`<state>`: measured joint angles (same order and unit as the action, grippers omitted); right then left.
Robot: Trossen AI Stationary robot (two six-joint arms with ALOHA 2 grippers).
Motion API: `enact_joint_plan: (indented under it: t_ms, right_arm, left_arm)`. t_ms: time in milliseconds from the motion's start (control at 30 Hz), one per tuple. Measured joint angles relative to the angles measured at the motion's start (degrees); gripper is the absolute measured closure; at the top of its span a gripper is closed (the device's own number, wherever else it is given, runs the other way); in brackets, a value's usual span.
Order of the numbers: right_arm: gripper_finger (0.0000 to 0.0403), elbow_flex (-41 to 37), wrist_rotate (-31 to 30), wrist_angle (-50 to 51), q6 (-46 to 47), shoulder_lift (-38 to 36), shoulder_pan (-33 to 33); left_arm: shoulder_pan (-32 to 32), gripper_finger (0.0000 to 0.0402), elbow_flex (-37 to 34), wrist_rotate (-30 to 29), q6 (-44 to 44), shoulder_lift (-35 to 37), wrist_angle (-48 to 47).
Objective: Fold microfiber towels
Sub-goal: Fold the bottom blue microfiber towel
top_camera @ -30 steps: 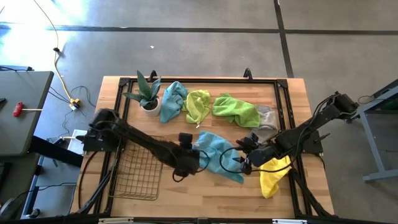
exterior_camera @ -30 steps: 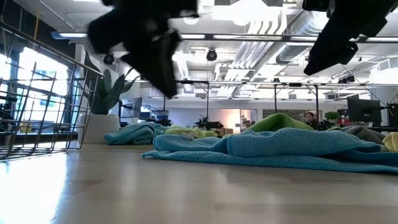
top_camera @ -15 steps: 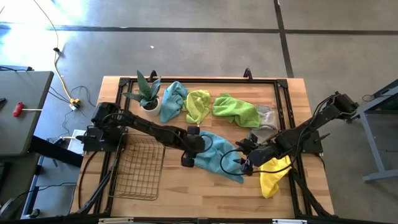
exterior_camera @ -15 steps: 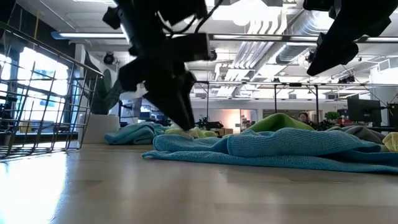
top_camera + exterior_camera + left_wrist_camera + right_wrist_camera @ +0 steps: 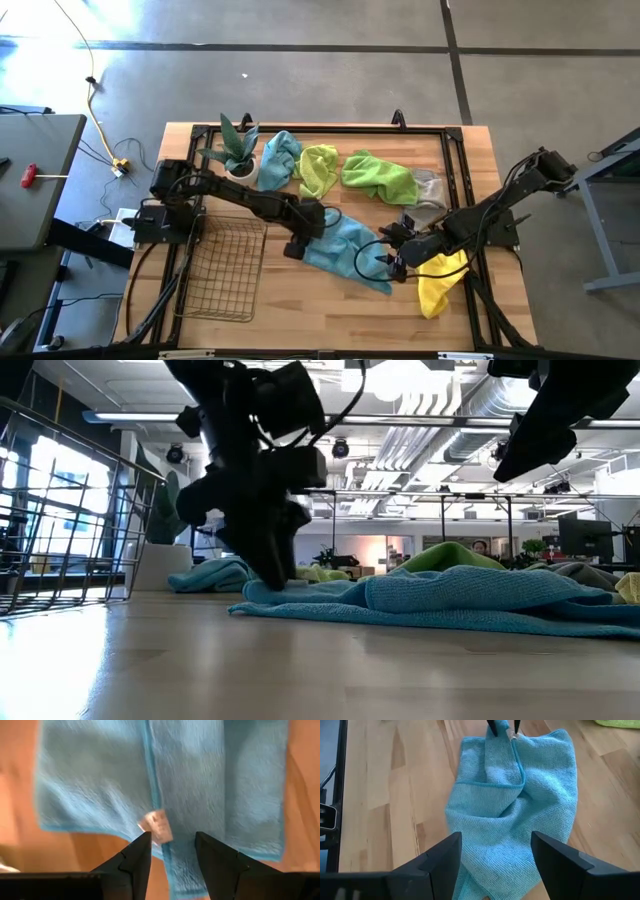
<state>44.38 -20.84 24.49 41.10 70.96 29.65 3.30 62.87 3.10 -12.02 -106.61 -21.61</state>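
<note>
Now down at the near-left corner of the teal towel point(image 5: 345, 248) spread mid-surface, left fingers point(image 5: 172, 851) part open, straddling the hem tag, nothing held yet; right fingers point(image 5: 495, 855) part open, empty, at the opposite end.

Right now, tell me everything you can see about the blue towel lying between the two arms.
The teal blue towel is a soft, nubby microfiber cloth with a stitched hem and a small pale tag at one edge. It lies crumpled and partly folded over itself on the wooden table, mid-table. The left gripper is down at its tagged edge, jaws open around it; the right gripper hovers open at the opposite side.
</note>
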Motion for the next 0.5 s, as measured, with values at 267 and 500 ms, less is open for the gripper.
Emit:
enact_joint_plan:
  t_ms: [267,500]
  right_arm:
    - [0.0171,0.0,0.0,0.02,-0.02,0.0,0.0]
    - [0.0171,0.0,0.0,0.02,-0.02,0.0,0.0]
  left_arm:
    - [-2.4,0.0259,-0.22,4.49,7.32,0.0,0.46]
    - [-5.53,0.0259,-0.2,4.56,12.19,0.0,0.53]
